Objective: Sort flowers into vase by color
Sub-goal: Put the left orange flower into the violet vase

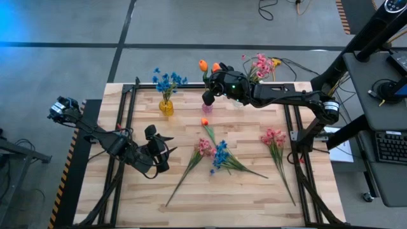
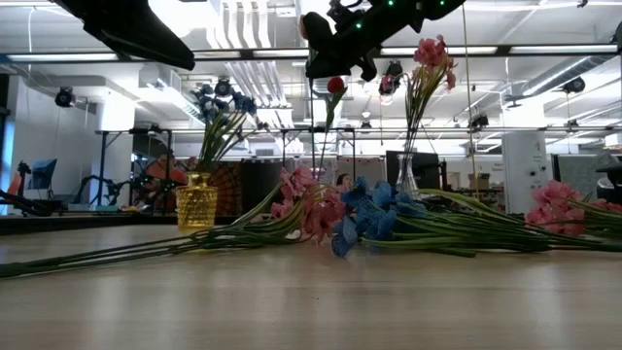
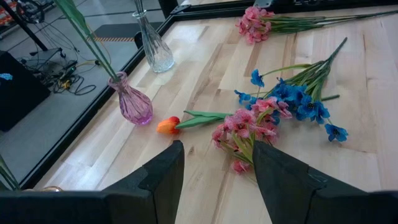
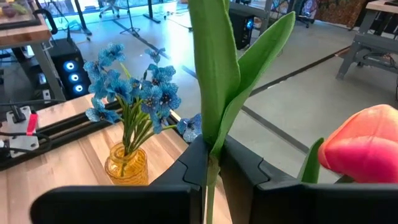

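Orange tulip stem (image 4: pixel 211 81) clenched in right tool (image 4: pixel 214 163), bloom cut off, left tool (image 3: pixel 217 163) released.

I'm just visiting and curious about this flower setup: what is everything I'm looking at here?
Yellow vase: one, amber glass, back left, holding blue flowers.
Pink vase: one, pink glass, back middle.
Orange tulips: two, upright above the pink vase.
Clear vase: one, colourless, back right, holding pink blossoms.
Loose tulip: one, orange, lying mid-table.
Loose pink sprays: two, one centre, one right.
Loose blue spray: one, centre.
Table: one, pale wood.
Right gripper: dark, shut on a tulip stem above the pink vase.
Left gripper: dark, open, front left.
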Motion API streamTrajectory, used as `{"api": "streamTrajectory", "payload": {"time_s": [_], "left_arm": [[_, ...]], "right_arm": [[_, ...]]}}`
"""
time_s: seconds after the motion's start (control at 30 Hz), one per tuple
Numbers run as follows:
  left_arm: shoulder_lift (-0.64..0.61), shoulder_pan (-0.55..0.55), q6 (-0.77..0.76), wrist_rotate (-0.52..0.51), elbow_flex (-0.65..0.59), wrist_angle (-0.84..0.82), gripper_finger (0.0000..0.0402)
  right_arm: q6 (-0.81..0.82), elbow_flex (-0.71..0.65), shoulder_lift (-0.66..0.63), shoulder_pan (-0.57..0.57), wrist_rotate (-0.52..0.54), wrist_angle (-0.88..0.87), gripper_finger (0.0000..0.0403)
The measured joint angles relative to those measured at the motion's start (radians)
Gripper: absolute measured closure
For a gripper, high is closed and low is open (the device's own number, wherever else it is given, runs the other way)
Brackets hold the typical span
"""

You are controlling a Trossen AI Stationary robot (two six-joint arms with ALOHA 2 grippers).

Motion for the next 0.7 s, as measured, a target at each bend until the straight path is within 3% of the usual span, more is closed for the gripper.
{"api": "streamTrajectory", "payload": {"time_s": [0.33, 0.7], "left_arm": [[0.000, 0.000, 0.000, 0.000, 0.000, 0.000, 0.0229], [0.000, 0.000, 0.000, 0.000, 0.000, 0.000, 0.0229]], "right_arm": [[0.011, 0.000, 0.000, 0.000, 0.000, 0.000, 0.0325], [0.021, 0.000, -0.002, 0.000, 0.001, -0.016, 0.0301]]}}
